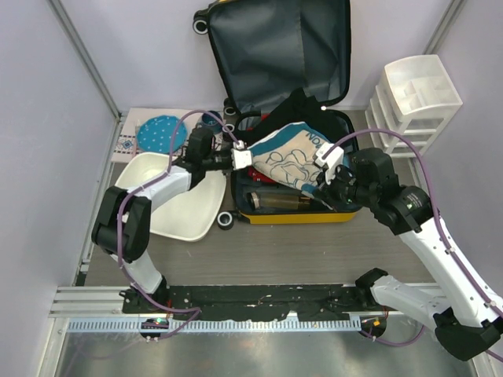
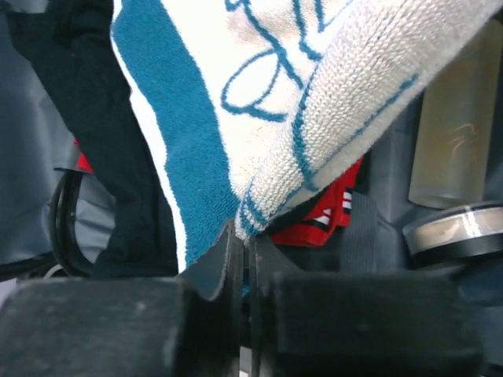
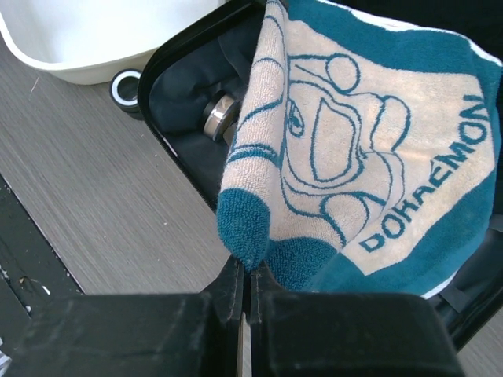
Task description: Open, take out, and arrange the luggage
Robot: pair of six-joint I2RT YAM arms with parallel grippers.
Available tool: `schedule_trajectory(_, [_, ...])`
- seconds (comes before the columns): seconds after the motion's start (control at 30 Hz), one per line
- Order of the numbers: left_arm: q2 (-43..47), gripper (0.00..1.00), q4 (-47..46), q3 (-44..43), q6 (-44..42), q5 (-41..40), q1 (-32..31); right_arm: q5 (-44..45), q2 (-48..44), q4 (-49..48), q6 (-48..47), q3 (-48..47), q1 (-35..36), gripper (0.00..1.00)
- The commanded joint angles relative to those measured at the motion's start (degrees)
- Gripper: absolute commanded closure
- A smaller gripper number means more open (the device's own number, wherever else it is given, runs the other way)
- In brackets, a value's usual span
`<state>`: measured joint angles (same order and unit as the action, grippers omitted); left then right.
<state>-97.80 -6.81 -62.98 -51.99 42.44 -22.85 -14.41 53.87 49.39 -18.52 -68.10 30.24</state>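
Luggage (image 1: 283, 55) lies open at table's far middle, lid raised; Doraemon towel (image 1: 287, 157), pinched at opposite ends by left gripper (image 1: 242, 159) and right gripper (image 1: 324, 169), hides most contents; left wrist view shows a bottle, black clothing and red striped cloth beneath.

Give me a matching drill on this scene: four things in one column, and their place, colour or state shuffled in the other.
Things:
1. towel
2. luggage
3. tub
4. drawer unit

Descriptions:
A. far right of the table
B. open, lid raised
C. just left of the luggage
D. teal and cream

Pairs: 1-D, 2-B, 3-C, 4-A
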Motion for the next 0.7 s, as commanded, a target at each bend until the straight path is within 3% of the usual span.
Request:
schedule_trajectory(0.0, [2.78, 1.00, -5.30, -3.99, 11.09, -3.92, 0.17, 2.54, -0.52, -5.16, 2.17, -4.58, -0.01, 0.99])
schedule_trajectory(0.07, [6.28, 1.00, -8.47, -3.38, 19.50, -7.44, 0.44, 4.64, 0.09, -6.75, 2.44, -6.52, 0.00, 0.99])
schedule_trajectory(0.2, [13.15, 1.00, -9.11, -4.25, 26.48, -13.68, 2.72, 5.11, 3.17, -11.75, 2.70, -11.61, 0.00, 0.99])
schedule_trajectory(0.43, [20.36, 1.00, -1.19, -12.33, 27.12, -20.98, 9.83, -0.87, 12.91, -22.30, 2.35, -21.00, 0.00, 0.99])
schedule_trajectory(0.67, [20.55, 1.00, 1.45, -17.70, 24.13, -25.47, 22.39, -5.18, 29.26, -36.19, 10.69, -32.79, 0.43, 0.99])
